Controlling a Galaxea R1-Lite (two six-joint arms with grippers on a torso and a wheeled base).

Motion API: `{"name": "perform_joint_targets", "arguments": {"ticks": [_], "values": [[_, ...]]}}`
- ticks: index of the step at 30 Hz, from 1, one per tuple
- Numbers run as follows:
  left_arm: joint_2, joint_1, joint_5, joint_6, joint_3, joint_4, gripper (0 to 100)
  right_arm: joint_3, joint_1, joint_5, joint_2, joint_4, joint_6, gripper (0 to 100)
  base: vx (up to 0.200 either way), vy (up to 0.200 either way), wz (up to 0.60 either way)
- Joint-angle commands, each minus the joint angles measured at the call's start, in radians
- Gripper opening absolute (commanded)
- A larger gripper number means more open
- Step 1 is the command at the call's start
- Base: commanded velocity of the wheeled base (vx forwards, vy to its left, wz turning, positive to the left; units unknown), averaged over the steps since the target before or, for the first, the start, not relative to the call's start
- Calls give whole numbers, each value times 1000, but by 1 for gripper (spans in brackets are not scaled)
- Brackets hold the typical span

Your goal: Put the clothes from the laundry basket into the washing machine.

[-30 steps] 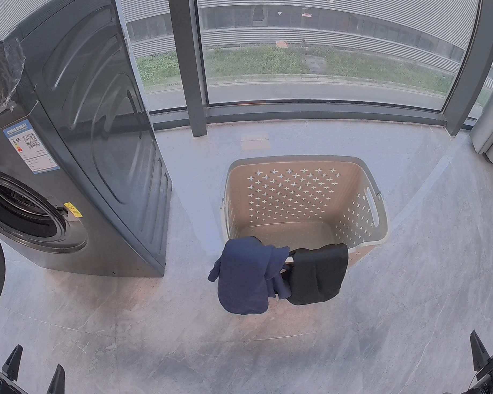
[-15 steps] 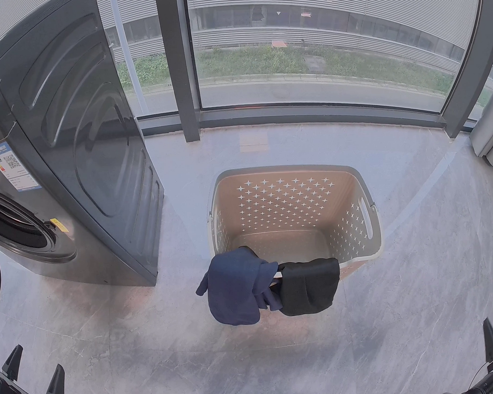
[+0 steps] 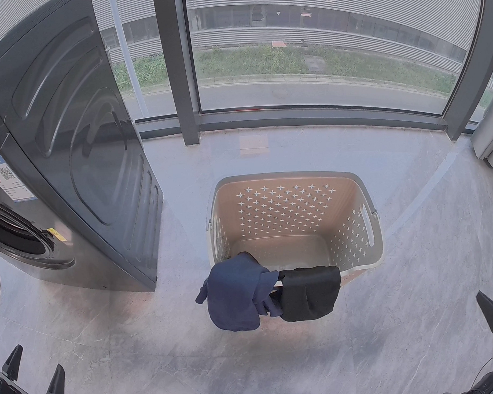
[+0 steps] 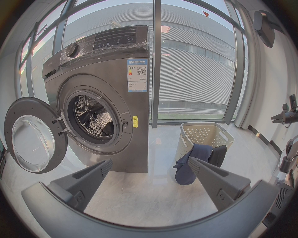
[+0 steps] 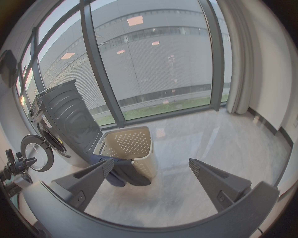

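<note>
Big window (image 3: 316, 53) is spanning the far side, letting daylight in. Dark post (image 3: 175, 68) is splitting the window. Pale marbled floor (image 3: 155, 337) is running up to it. Curtain (image 3: 488, 138) is hanging at the window's end, with white wall (image 5: 273, 77) adjoining. Grass (image 3: 327, 60) and grey building (image 5: 161, 62) are showing beyond the window.

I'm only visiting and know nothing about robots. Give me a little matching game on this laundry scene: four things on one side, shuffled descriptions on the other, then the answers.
Things:
1. navy garment
2. black garment
3. washing machine door
4. laundry basket

Descriptions:
A. beige, with star-shaped holes
B. draped over the rim, on the side away from the washing machine
C. swung open
D. draped over the rim, on the washing machine's side

Pairs: 1-D, 2-B, 3-C, 4-A
</note>
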Motion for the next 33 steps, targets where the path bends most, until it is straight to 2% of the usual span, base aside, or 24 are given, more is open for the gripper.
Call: {"name": "perform_joint_targets", "arguments": {"ticks": [1,2,3,6,11,13,14,15,20,24,29,33], "values": [[-9,1,0,2,18,0,100,70,167,37,792,-491,101,100,0,0,0],[-9,1,0,2,18,0,100,72,170,36,799,-498,101,100,-200,0,0],[-9,1,-1,6,18,0,100,78,201,30,902,-593,100,100,-200,0,0],[-9,1,-3,3,18,0,100,72,224,25,986,-644,95,100,-67,0,0],[-9,1,-4,5,18,1,100,-3,284,14,1091,-656,97,100,0,0,0],[-9,1,-4,3,18,0,100,-40,310,-16,1134,-656,101,100,0,0,0],[-9,1,-4,3,18,0,100,-40,310,-16,1134,-656,101,100,0,0,0],[-9,1,-4,2,18,0,100,-68,344,-47,1181,-658,104,100,0,0,0],[-9,1,-4,2,18,1,100,-120,410,-61,1278,-659,110,100,0,0,0],[-9,1,-4,-1,18,0,100,-171,454,-95,1347,-659,139,100,0,0,0],[-9,1,-3,-3,18,0,100,-223,463,-101,1398,-681,146,100,0,0,0],[-9,1,-3,-3,18,0,100,-253,459,-102,1479,-761,141,100,0,0,0]]}}
